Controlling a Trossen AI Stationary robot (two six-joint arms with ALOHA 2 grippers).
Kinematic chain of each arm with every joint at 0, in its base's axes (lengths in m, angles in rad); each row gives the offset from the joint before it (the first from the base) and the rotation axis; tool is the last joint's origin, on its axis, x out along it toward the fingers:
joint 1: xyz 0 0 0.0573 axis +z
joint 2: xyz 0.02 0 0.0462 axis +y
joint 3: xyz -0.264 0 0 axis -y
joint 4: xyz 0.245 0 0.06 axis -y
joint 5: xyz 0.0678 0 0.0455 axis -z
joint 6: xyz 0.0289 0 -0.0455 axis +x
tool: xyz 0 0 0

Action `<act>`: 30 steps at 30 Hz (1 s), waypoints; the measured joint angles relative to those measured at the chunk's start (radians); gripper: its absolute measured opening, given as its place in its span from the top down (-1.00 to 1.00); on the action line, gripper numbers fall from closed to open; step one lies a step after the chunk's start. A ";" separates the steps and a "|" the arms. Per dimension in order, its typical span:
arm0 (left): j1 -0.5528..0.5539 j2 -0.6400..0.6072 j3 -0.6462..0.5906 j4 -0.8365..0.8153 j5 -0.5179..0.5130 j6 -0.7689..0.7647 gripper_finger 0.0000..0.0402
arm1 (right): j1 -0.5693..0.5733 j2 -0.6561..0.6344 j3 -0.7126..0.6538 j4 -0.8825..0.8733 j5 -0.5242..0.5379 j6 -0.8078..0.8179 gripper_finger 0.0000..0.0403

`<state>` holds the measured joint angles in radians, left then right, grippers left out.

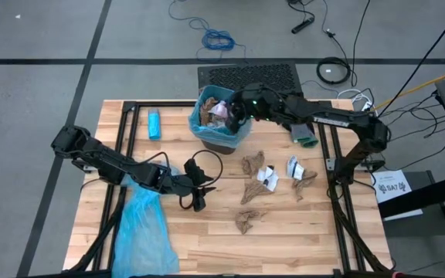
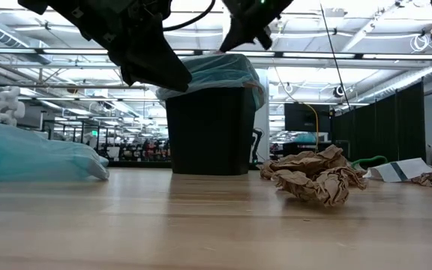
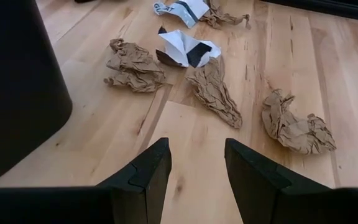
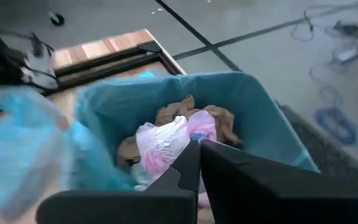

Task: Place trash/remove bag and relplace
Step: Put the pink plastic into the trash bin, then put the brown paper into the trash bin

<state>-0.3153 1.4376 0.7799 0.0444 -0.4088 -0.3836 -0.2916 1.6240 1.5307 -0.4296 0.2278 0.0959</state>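
Observation:
A black bin [image 1: 221,117] lined with a blue bag [image 4: 104,112] stands at the table's far middle, with brown paper wads [image 4: 182,111] inside. My right gripper [image 1: 236,110] hovers over its mouth, shut on a pink-and-white wrapper [image 4: 166,142]. Trash scraps lie on the wood to the bin's near right: brown wads [image 1: 252,165] [image 1: 251,220] and white bits [image 1: 268,177] [image 1: 295,167]. My left gripper [image 3: 197,165] stands open above bare wood on the bin's near side, touching nothing. My right gripper has the pink-and-white wrapper at its fingertips [image 4: 191,163], which slant down into the bin's mouth from the table's right. The wrapper hangs crumpled off the tips over the brown wads. The fingers themselves hide the exact place of the pinch.
A loose light-blue bag [image 1: 141,228] lies at the near left, partly under my left arm. A small blue oblong object [image 1: 154,123] lies left of the bin. A green-and-white thing [image 1: 306,140] sits under my right arm. Bare wood shows at the near middle.

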 joint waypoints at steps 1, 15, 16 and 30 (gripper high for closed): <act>0.000 0.000 0.000 0.000 0.000 0.000 0.23 | -0.006 0.011 0.000 0.013 0.000 -0.033 0.94; 0.004 0.000 0.000 0.054 -0.002 0.000 0.23 | -0.045 -0.023 0.000 -0.009 -0.101 -0.074 0.30; 0.007 0.000 0.000 0.054 -0.003 0.002 0.23 | -0.041 -0.046 0.000 -0.027 -0.096 -0.075 0.27; 0.117 0.000 0.050 0.053 0.137 0.136 0.23 | 0.298 -0.341 -0.088 -0.557 0.137 0.291 0.28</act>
<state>-0.1988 1.4376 0.8297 0.0978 -0.2718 -0.2480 0.0066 1.2830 1.4424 -0.9862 0.3649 0.3867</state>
